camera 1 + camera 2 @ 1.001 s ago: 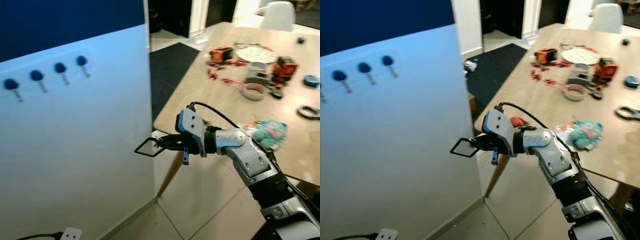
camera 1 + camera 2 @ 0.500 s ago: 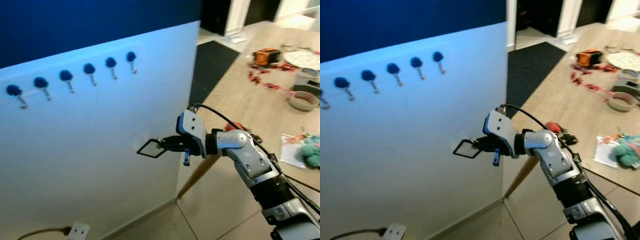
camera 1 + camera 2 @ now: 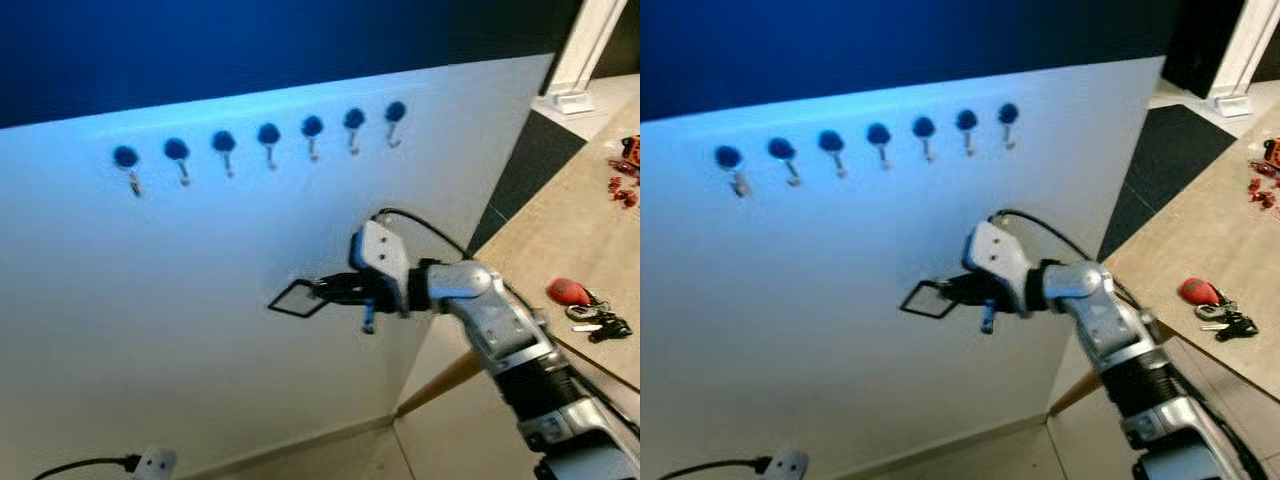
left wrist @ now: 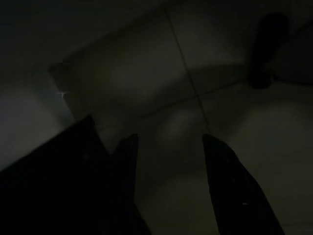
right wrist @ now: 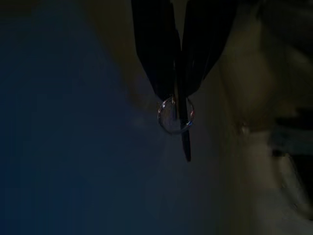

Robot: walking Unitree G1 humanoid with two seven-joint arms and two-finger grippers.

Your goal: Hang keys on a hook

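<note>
Keys — thin black rectangular loop, silver ring visible at your wrist camera | right gripper pinched on them, held before white wall, below hooks | count: seven blue-knobbed hooks in a row | left gripper fingers apart, over dim floor | table to right carries another key bunch.

Seven blue-knobbed hooks sit in one row on the white wall. One thin black loop hangs at one tool. One bench carries one red fob with one dark key bunch. One other white tool sits low in front of the wall.
</note>
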